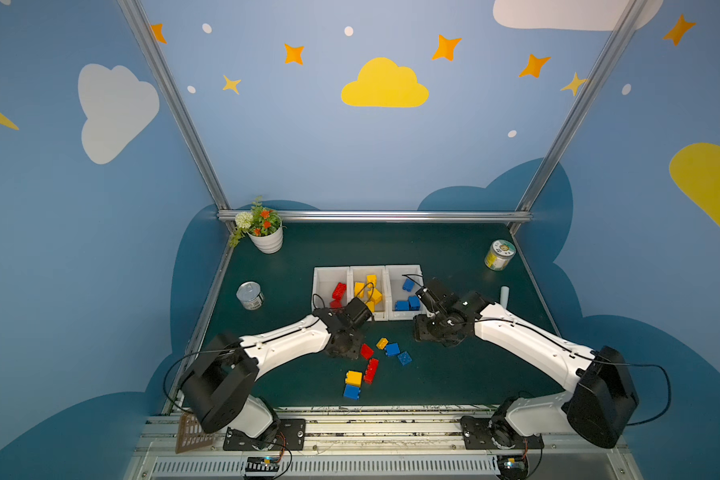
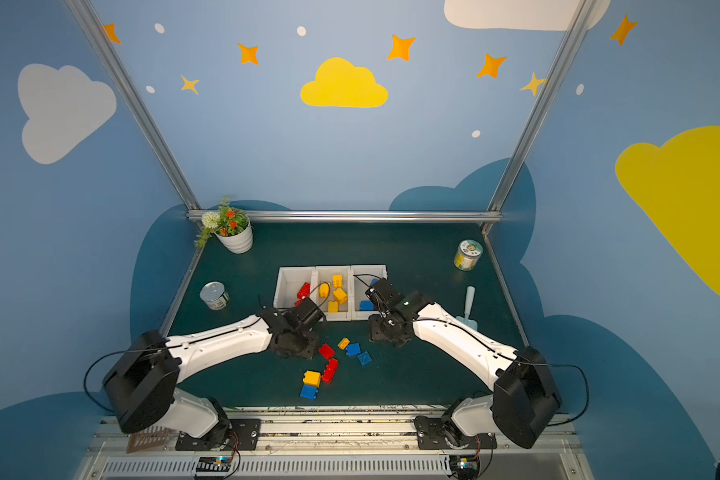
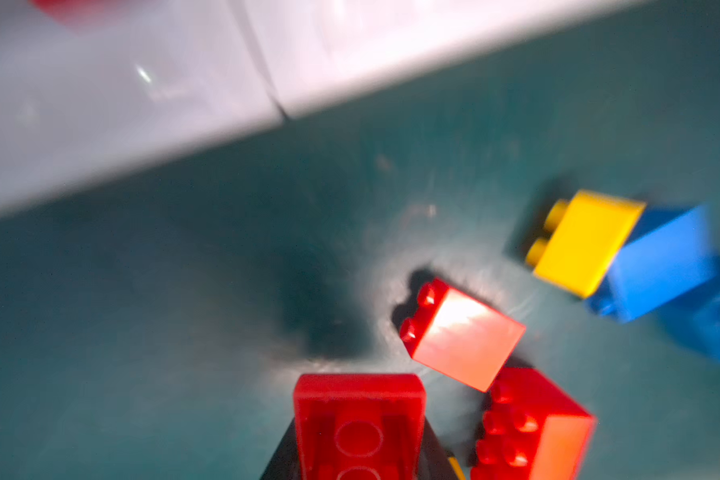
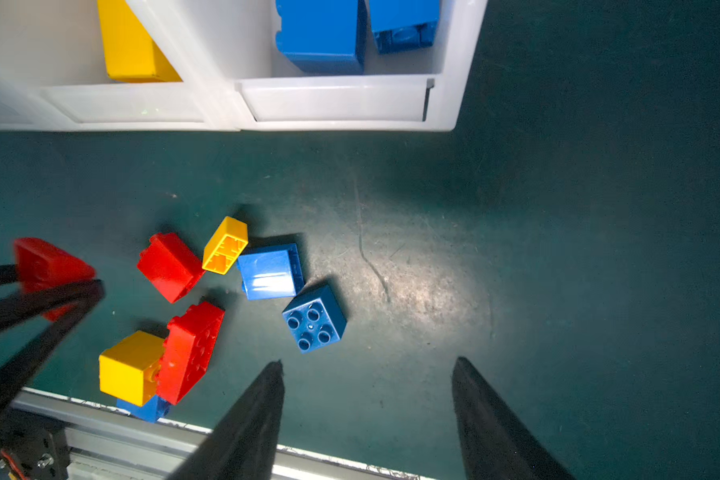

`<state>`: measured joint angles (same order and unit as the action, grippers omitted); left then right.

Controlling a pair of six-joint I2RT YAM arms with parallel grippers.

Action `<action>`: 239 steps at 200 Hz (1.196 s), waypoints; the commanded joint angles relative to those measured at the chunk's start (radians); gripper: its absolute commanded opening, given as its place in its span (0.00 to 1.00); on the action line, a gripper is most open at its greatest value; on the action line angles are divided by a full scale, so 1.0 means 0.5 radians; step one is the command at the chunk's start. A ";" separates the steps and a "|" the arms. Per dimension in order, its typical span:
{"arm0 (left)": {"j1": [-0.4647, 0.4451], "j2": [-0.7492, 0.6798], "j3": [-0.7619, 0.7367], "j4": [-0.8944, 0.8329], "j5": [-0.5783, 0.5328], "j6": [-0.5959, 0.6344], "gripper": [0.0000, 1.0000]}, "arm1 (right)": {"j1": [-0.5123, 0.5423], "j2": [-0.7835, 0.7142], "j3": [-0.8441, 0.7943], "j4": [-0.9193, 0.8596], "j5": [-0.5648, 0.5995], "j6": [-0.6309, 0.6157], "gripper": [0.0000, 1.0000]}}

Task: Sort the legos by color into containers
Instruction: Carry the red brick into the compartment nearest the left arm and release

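My left gripper [image 3: 358,436] is shut on a red lego [image 3: 358,415], held just above the green table near the white containers [image 3: 121,124]. The right wrist view shows the same red lego [image 4: 46,266] between the left gripper's black fingers. Three white bins stand side by side: the left one [image 1: 317,286] holds red legos, the middle one [image 1: 368,268] yellow and the right one [image 1: 404,268] blue. Loose on the table lie a red lego [image 1: 366,350], a small yellow one [image 1: 382,343], two blue ones [image 1: 392,349], a long red one [image 1: 371,370] and a yellow-on-blue stack [image 1: 353,377]. My right gripper [image 4: 368,363] hovers open and empty, in front of the blue bin.
A flower pot [image 1: 267,239] stands at the back left and a tin can [image 1: 250,296] at the left. A jar [image 1: 499,254] is at the back right, with a pale tool [image 1: 504,296] near the right arm. A metal rail [image 1: 350,411] runs along the table's front edge.
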<state>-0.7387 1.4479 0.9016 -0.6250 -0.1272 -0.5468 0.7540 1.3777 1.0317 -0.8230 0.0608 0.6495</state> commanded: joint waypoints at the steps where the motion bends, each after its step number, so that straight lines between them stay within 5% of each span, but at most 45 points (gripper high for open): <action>1: 0.228 -0.190 0.062 0.016 0.000 0.045 0.29 | -0.012 -0.040 0.029 -0.056 0.020 -0.016 0.65; 52: 0.647 -0.088 0.207 0.155 0.090 0.299 0.31 | -0.014 -0.022 0.029 -0.038 -0.014 -0.013 0.64; 136: 0.830 0.541 0.718 0.013 0.236 0.533 0.39 | -0.014 -0.060 0.027 -0.099 0.012 0.013 0.64; 187: 0.830 0.528 0.722 0.023 0.233 0.512 0.54 | -0.009 -0.033 0.061 -0.109 -0.017 0.014 0.67; 239: 0.834 0.199 0.544 0.064 0.220 0.412 0.58 | 0.178 0.121 0.103 -0.028 -0.063 0.097 0.67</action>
<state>-0.3252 1.6650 1.2175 -0.5911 -0.0216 -0.3111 0.7910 1.3891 1.0496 -0.8490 0.0486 0.6636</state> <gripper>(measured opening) 0.574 0.671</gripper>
